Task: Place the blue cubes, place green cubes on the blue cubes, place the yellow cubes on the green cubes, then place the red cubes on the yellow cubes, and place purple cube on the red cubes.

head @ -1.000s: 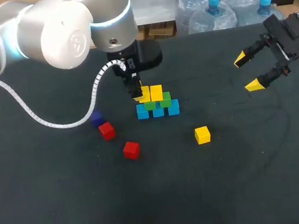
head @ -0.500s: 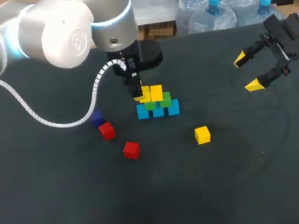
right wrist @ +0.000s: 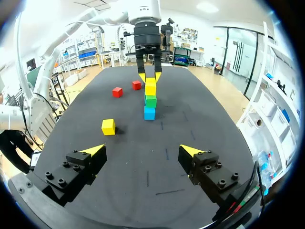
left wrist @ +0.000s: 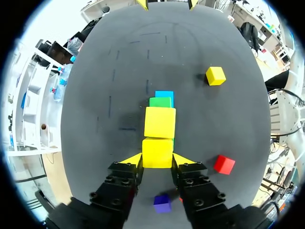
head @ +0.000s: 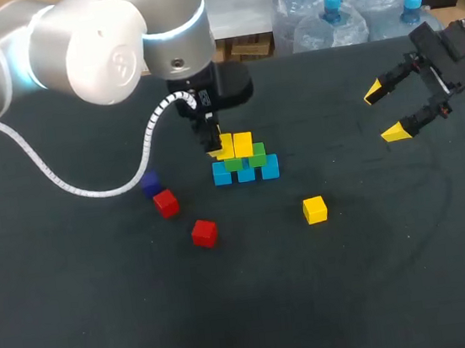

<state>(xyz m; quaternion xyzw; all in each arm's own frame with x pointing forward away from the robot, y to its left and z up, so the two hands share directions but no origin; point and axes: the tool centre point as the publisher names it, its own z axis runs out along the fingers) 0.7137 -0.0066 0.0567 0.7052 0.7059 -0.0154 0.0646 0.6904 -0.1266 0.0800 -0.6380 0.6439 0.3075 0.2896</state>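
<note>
Using the little cube stack [head: 244, 162] in the middle of the dark matte table [head: 107, 325] as the reference point for everything. Closest to the camera, in front of the stack and toward the left arm's side, there's a small red cube [head: 204, 233]. A loose yellow cube [head: 314, 210] sits about as far forward, but on the right arm's side of the stack. A second red cube [head: 166, 203] is nearer the stack on its left, and just behind that is a single purple cube [head: 150, 182], about level with the stack's bottom row.

The stack itself has three blue cubes [head: 246, 172] in a row on the table, with two green cubes [head: 257, 156] on top of them. Two yellow ones make up the top row. Full count is 3 blue, 2 green, 3 yellow, 2 red and 1 purple.

The left gripper [left wrist: 157, 160] is down at the stack's left end, pinching the left top yellow cube [left wrist: 157, 152] from both sides. That cube sits right beside the other top yellow cube [left wrist: 159, 122]. The right gripper [right wrist: 143, 150] hangs well off to the stack's right and a bit behind it, fingers spread wide.
</note>
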